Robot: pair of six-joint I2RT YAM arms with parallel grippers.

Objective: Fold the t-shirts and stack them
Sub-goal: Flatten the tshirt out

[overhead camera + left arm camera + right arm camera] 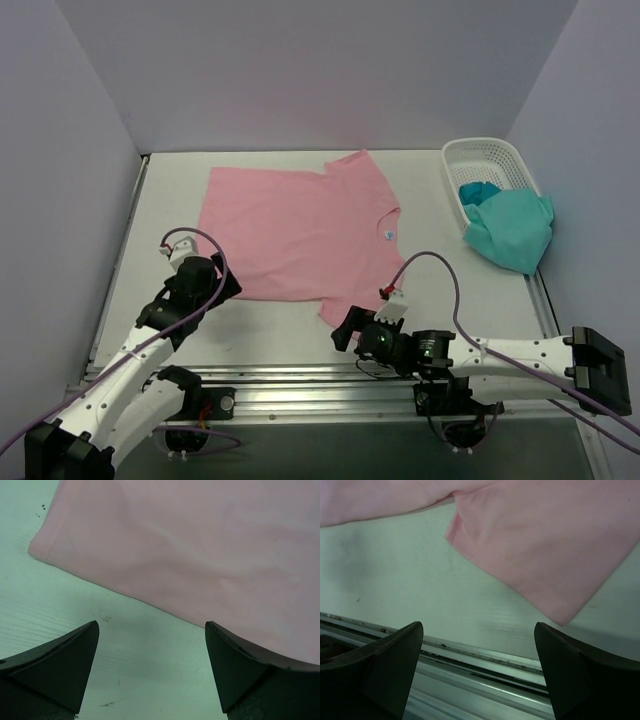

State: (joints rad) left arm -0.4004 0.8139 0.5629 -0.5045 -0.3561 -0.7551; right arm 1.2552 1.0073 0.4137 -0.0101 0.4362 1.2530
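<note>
The top camera is looking steeply down from high above the near side of the pink t-shirt (300, 230), far enough to be framing all of it. The left wrist camera is looking closely at its near-left hem corner and the right wrist camera at its near sleeve, all three sharing that near edge.

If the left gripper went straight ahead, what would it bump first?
Probably the pink shirt: its near edge lies just ahead of the open left gripper. If it points steeply down, it could touch the table first; depth is unclear.
</note>
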